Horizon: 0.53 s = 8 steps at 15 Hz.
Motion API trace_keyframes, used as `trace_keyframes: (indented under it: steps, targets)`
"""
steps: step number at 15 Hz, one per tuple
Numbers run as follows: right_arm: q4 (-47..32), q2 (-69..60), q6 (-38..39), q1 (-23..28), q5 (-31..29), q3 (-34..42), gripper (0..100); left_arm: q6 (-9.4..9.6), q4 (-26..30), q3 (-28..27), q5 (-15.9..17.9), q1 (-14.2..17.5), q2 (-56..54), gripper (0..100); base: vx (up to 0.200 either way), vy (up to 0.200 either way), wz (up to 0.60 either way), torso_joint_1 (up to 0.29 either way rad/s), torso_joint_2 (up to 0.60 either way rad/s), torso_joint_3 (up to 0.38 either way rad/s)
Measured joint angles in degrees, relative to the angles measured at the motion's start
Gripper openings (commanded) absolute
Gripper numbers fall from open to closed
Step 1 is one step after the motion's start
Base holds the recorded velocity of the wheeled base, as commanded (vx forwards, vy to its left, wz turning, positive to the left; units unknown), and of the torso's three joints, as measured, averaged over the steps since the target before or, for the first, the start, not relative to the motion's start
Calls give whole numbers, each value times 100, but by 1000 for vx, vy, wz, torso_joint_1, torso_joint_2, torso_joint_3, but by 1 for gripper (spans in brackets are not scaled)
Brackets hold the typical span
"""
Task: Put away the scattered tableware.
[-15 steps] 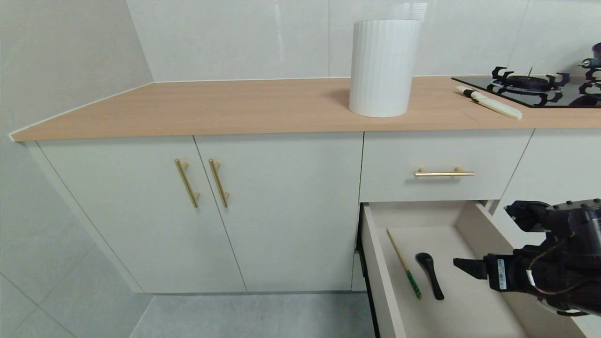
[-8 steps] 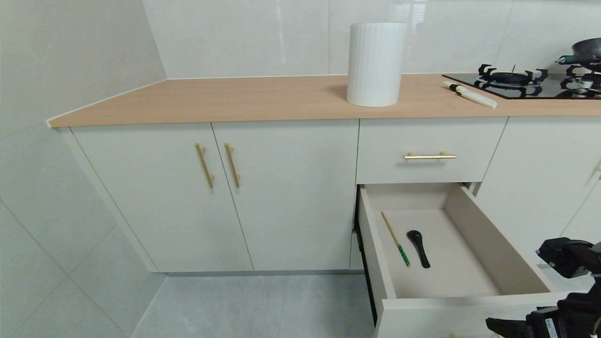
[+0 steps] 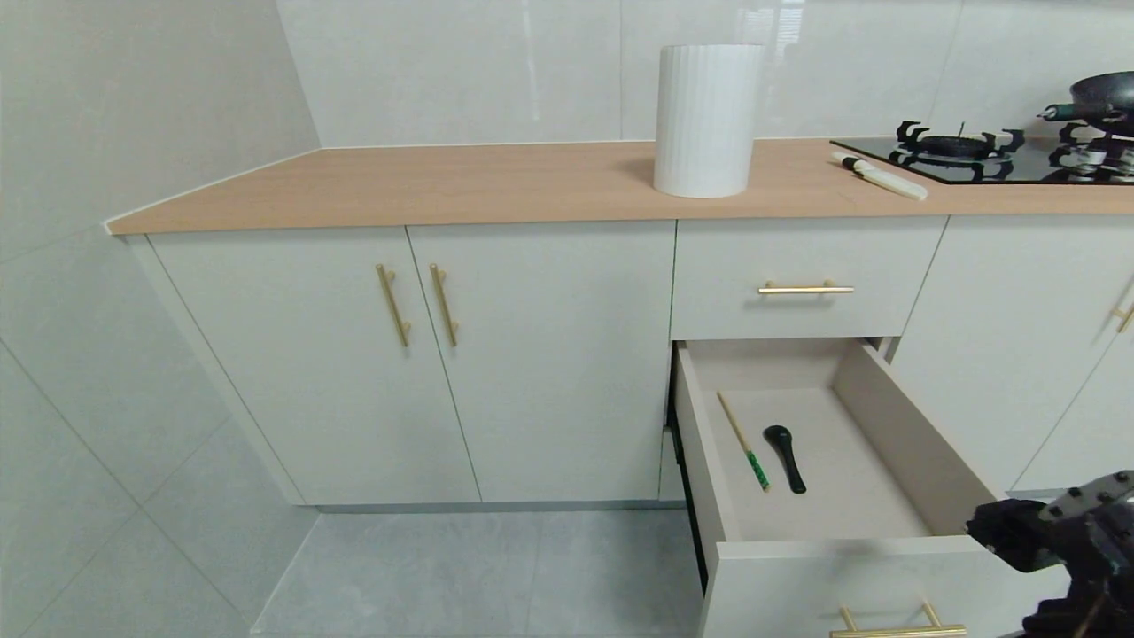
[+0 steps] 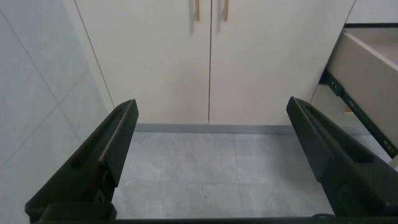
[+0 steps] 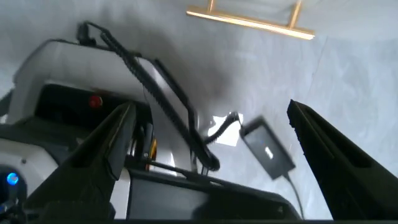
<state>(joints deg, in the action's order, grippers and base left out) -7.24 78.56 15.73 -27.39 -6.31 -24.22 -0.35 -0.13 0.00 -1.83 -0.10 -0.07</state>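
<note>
The lower drawer point(image 3: 912, 443) stands pulled out, its gold handle point(image 3: 895, 627) at the front. Inside it lie a wooden chopstick with a green end point(image 3: 742, 441) and a black spoon point(image 3: 787, 456), side by side near its left wall. On the counter a cream-bladed knife point(image 3: 879, 175) rests beside the stove. My right arm point(image 3: 1063, 549) is low, just right of the drawer's front corner. My right gripper point(image 5: 211, 109) is open, holds nothing, and points down at the floor below the drawer handle point(image 5: 249, 22). My left gripper point(image 4: 211, 106) is open and empty, facing the cabinet doors.
A tall white ribbed cylinder point(image 3: 706, 120) stands on the wooden counter point(image 3: 443, 182). A gas stove point(image 3: 983, 155) with a pan point(image 3: 1103, 93) is at the far right. The upper drawer point(image 3: 802, 279) and two cabinet doors point(image 3: 416, 354) are closed. Grey floor tiles point(image 3: 487, 576) lie in front.
The head view has pulled back, so the drawer front now shows. My right gripper has left the space over the drawer and dropped to its lower right.
</note>
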Motion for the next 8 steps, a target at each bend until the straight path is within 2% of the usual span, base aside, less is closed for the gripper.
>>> trace_keyframes:
  steps: [4, 6, 8]
  targets:
    - [2166, 1273, 156, 0, 2, 308, 100, 0, 0, 0, 0, 2, 0, 100, 0, 0, 0, 0, 0, 0]
    - [2519, 1620, 165, 6, -4, 413, 100, 0, 2, 0, 0, -1, 0, 100, 0, 0, 0, 0, 0, 0]
    - [3206, 1932, 160, 11, -41, 422, 100, -2, 0, 0, 2, 0, 0, 100, 0, 0, 0, 0, 0, 0]
